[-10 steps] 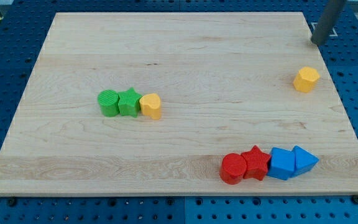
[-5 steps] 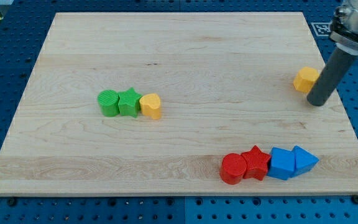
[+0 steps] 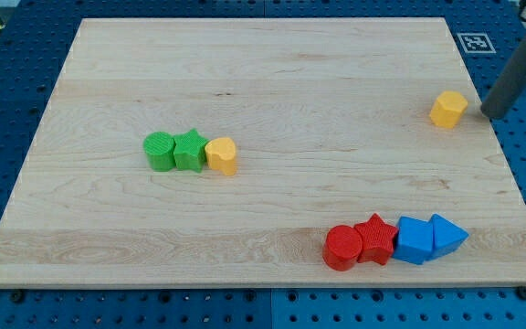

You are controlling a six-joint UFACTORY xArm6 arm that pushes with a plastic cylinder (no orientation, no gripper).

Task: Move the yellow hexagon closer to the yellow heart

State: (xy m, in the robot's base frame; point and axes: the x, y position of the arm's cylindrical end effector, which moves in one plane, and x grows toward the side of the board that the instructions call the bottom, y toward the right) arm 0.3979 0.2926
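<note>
The yellow hexagon (image 3: pixel 448 108) sits near the board's right edge, in the upper right of the view. My tip (image 3: pixel 494 112) is just to the hexagon's right, a small gap away, at about the board's right edge. The yellow heart (image 3: pixel 222 155) lies left of centre, touching the green star (image 3: pixel 189 150), which touches the green cylinder (image 3: pixel 159 151). The hexagon is far to the right of the heart.
A row of touching blocks lies near the bottom right: red cylinder (image 3: pixel 342 248), red star (image 3: pixel 375 239), blue cube (image 3: pixel 415 239), blue triangle (image 3: pixel 447 235). The wooden board (image 3: pixel 263 82) rests on a blue pegboard table.
My tip came down from the top right to the hexagon's lower right, then moved up and right to the hexagon's right side. The hexagon shifted slightly upward.
</note>
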